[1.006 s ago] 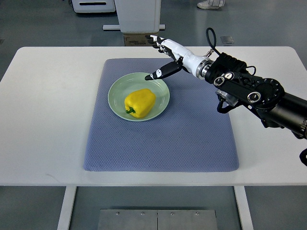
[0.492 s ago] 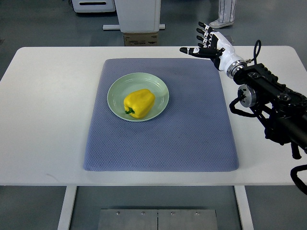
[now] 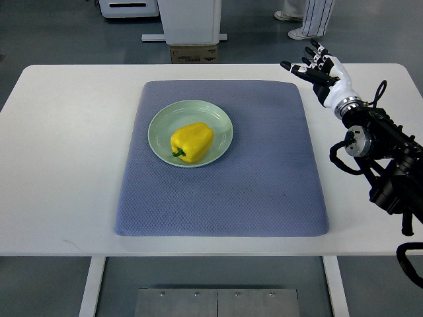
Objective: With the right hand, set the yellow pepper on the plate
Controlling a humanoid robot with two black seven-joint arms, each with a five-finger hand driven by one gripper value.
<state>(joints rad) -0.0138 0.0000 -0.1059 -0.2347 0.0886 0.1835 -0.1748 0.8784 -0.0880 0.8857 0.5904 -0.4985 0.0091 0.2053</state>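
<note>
Pepper (image 3: 193,141): yellow, lying on its side in the plate (image 3: 223,123), stem toward the near-left. Likely light, firm, hollow, with waxy, slippery skin; best grasped across the broad body. Right hand (image 3: 320,65): fingers spread, empty, over the surface's far-right edge.

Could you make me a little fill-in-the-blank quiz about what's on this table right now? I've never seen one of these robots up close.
1. The yellow pepper lies on the pale green ____.
2. The plate rests on a blue-grey ____ spread over the white table.
3. The right hand, near the table's far right corner, has its fingers ____ and holds nothing.
4. The pepper's green ____ points toward the near edge of the plate.

Missing words: plate; mat; spread; stem
</note>
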